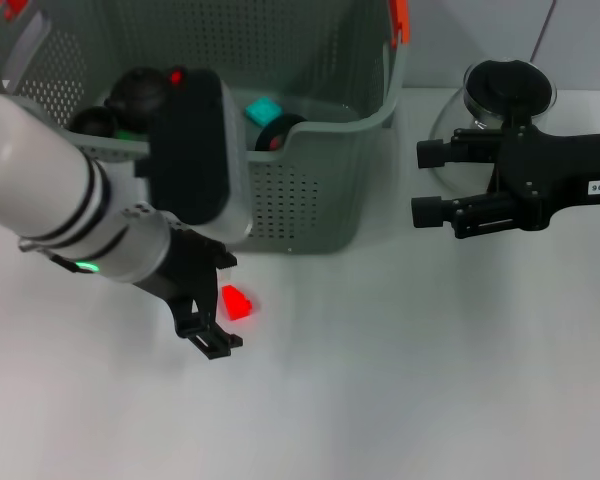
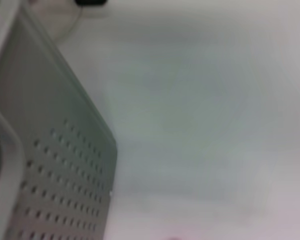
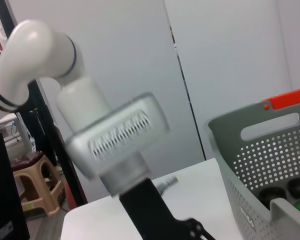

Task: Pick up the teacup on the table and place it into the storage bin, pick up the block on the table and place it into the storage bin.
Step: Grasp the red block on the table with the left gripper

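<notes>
Left gripper (image 1: 212, 300) spread wide around red block (image 1: 237, 301), lower left of centre. Storage bin (image 1: 320, 190) directly above. Right gripper (image 1: 427, 182) released, idle at right edge.

Glass pitcher (image 1: 485, 120) with black lid (image 1: 508, 80) on white table (image 1: 400, 380).

place: indoor lab or test room | surface: plain white table (image 1: 400, 380) | backdrop: bare pale partition wall panels (image 3: 225, 65) with a dark seam | clutter: beige plastic stool (image 3: 36, 187) on the floor beside a black metal frame post (image 3: 45, 125)
</notes>
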`<state>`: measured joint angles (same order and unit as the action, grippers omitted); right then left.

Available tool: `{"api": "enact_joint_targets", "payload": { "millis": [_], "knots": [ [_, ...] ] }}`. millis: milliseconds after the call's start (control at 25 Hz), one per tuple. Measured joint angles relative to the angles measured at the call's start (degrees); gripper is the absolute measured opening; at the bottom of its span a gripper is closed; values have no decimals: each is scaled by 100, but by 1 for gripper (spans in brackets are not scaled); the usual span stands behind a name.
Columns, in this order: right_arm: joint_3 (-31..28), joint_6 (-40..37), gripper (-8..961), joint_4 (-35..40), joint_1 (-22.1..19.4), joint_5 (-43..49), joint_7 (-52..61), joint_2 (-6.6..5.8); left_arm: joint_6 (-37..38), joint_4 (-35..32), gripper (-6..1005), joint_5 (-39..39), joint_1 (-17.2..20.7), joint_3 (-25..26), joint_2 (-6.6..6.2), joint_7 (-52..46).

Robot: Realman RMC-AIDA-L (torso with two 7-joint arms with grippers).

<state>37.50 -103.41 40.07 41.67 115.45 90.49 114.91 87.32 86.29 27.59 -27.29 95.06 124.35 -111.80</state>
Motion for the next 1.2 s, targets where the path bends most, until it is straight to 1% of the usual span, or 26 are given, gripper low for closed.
{"api": "enact_joint_targets", "payload": {
  "millis": [160, 240, 320, 360, 440, 800, 1200],
  "knots": [
    [-37, 21, 940, -5, -1, -2, 12, 43, -363, -407, 948, -175, -133, -263, 3, -150],
    [-41, 24, 940, -6, -1, -5, 12, 59, -494, -670, 948, -288, -258, -337, 3, -307],
    [-45, 35, 940, -8, 0, -8, 13, 66, -530, -941, 948, -363, -421, -390, 7, -526],
    [-47, 42, 940, -8, -1, -8, 12, 68, -530, -941, 948, -363, -421, -390, 7, -526],
    [-50, 73, 940, -9, -1, -8, 12, 72, -604, -1196, 948, -397, -557, -436, 16, -747],
    [-50, 99, 940, -9, 0, -14, -36, 78, -732, -1242, 948, -449, -629, -794, 8, -1243],
    [-50, 62, 940, -9, -89, -34, -57, 79, -831, -1576, 939, -621, -933, -807, 4, -1617]
  ]
}}
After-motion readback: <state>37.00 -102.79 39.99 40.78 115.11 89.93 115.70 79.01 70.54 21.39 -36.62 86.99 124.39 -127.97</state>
